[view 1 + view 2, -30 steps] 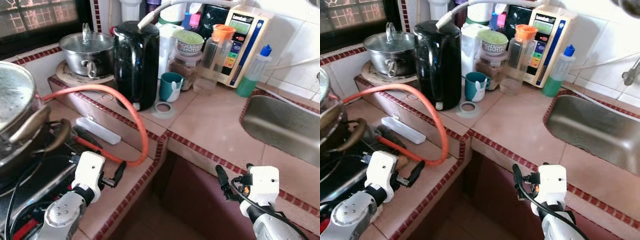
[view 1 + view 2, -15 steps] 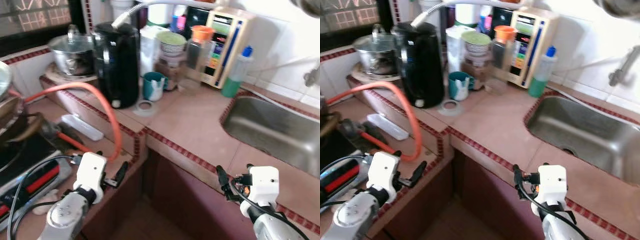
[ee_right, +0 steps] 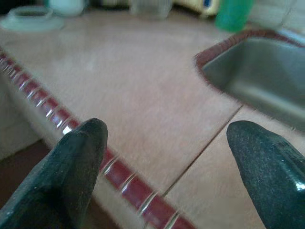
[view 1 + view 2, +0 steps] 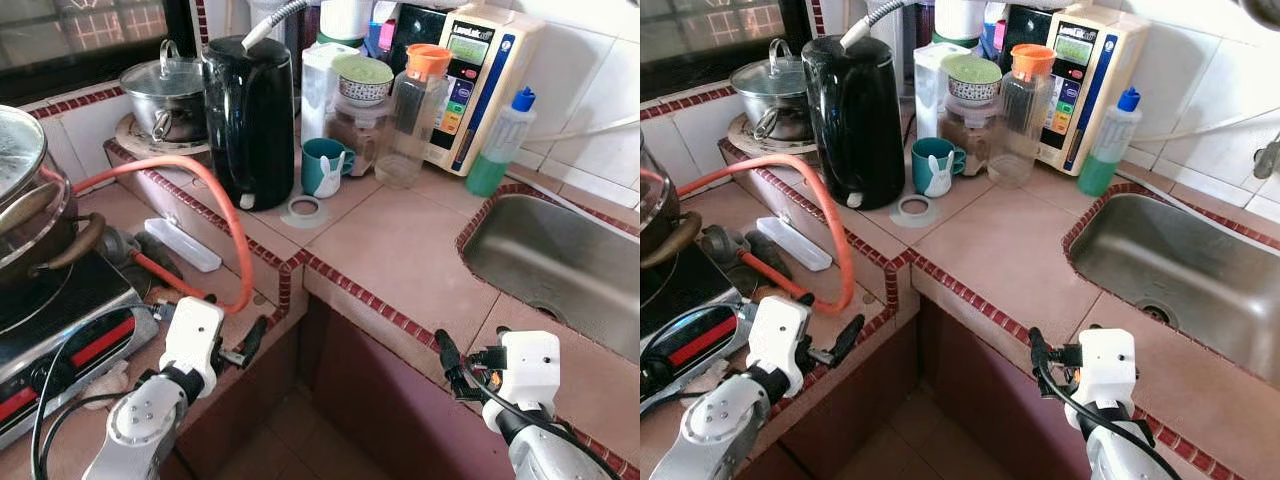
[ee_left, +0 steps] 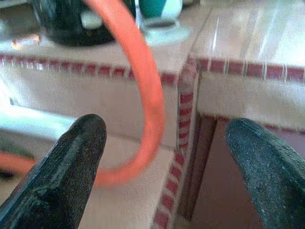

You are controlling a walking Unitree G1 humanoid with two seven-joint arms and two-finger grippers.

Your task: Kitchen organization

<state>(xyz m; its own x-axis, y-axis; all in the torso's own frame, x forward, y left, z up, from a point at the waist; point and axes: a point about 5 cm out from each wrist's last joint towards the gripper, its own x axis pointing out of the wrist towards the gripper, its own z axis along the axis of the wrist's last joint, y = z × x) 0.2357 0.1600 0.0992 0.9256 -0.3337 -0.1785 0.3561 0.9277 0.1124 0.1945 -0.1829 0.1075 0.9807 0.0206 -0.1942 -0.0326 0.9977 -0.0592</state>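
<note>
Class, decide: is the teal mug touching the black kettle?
Apart. The left eye view shows a strip of bare counter tile between the teal mug and the black kettle.

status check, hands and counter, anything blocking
Left hand open, empty, near orange hose. Right hand open, empty, at counter edge. Teal mug untouched.

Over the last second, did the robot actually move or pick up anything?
It moved, but picked up nothing. The head camera and both arms swung, shifting the whole picture. The left end effector and right end effector hang open and empty at the counter edge, while the black kettle, teal mug and orange hose stayed put.
</note>
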